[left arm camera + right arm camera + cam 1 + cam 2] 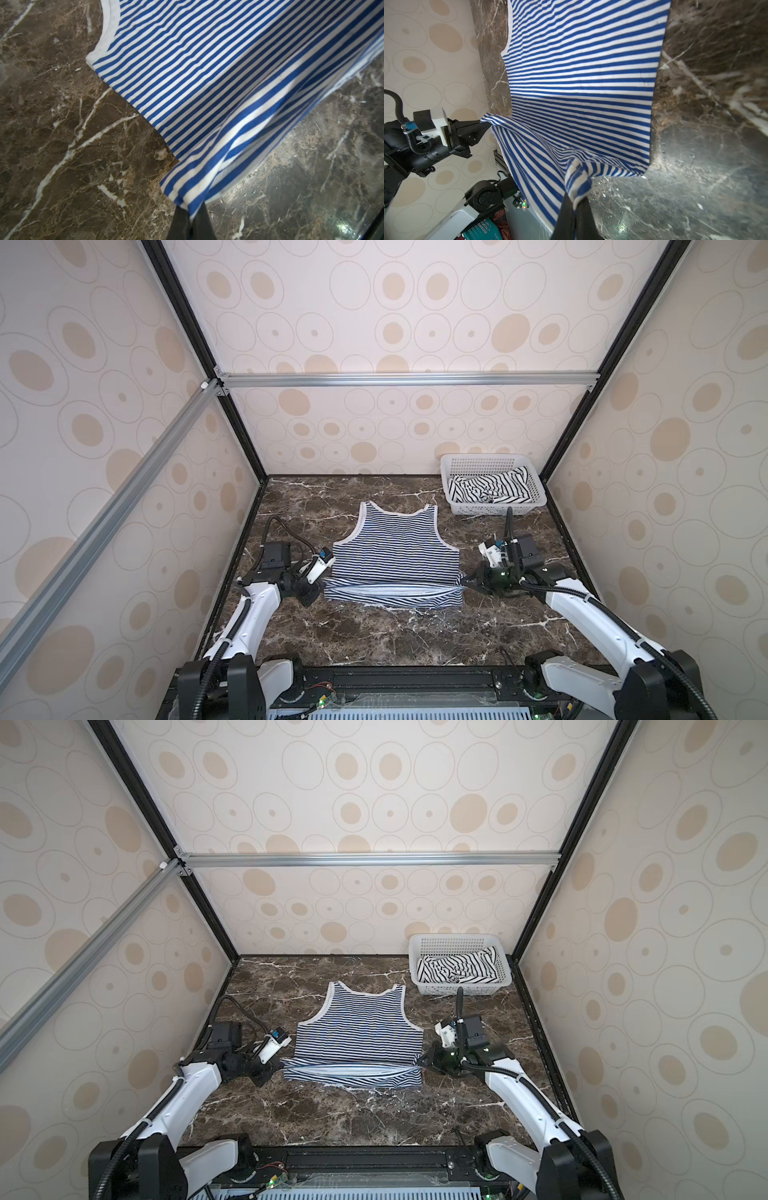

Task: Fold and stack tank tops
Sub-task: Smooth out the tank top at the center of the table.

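Left jaws and right jaws each clenched a near hem corner of the narrow-striped tank top [395, 547], hem raised, body flat midway across the bench [374, 639]. The wide-striped tank top [490, 487] lay bunched in the basket [484, 457] at the far right corner.
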You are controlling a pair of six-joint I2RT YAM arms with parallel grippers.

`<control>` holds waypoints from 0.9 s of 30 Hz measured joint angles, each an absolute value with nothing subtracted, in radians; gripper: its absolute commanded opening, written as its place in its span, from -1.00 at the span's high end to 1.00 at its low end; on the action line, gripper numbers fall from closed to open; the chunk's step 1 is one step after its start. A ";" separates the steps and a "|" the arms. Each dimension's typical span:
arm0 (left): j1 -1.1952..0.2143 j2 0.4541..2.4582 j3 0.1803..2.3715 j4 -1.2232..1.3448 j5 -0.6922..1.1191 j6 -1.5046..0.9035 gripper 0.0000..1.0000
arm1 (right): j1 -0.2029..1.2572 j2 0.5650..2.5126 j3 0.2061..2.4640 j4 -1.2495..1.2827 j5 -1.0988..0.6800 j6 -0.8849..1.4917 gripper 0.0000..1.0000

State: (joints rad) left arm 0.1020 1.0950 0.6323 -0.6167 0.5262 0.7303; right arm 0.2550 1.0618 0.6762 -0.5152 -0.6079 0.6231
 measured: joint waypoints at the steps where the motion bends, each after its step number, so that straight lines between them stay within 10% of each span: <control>1: 0.102 1.082 0.632 -0.629 0.526 0.740 1.00 | 0.259 1.035 0.668 -0.524 -0.606 0.625 1.00; 27: 0.105 1.211 0.743 -1.143 0.483 1.150 1.00 | 0.595 0.669 0.466 -0.759 -0.364 0.835 0.89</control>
